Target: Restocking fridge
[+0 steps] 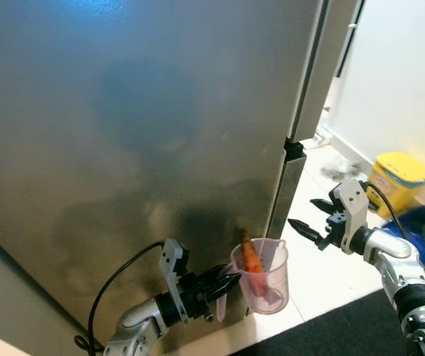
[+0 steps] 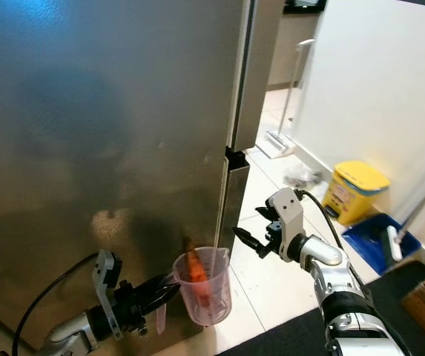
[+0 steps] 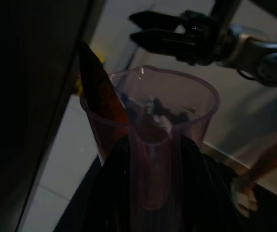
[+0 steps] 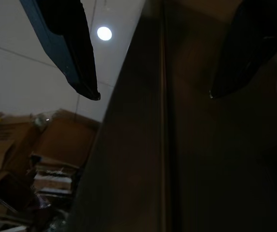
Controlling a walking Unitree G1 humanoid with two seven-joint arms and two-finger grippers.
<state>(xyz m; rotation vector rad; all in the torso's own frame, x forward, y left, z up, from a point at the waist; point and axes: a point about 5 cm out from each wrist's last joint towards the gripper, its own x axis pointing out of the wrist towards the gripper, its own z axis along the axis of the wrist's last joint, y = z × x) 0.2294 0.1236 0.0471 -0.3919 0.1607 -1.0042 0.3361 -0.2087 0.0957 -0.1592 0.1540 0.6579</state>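
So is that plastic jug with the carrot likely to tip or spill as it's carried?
Probably light: the clear jug holds just one carrot. The carrot leans past the rim, so a tilt might drop it. The left tool grips only the handle side, so it may swing.

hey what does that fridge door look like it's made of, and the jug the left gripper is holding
The fridge door looks like brushed stainless steel: a grey satin sheen with blurred reflections. The jug, held by the left gripper, seems to be clear pink-tinted plastic: the orange carrot inside shows through its thin wall, and it has a moulded spout.
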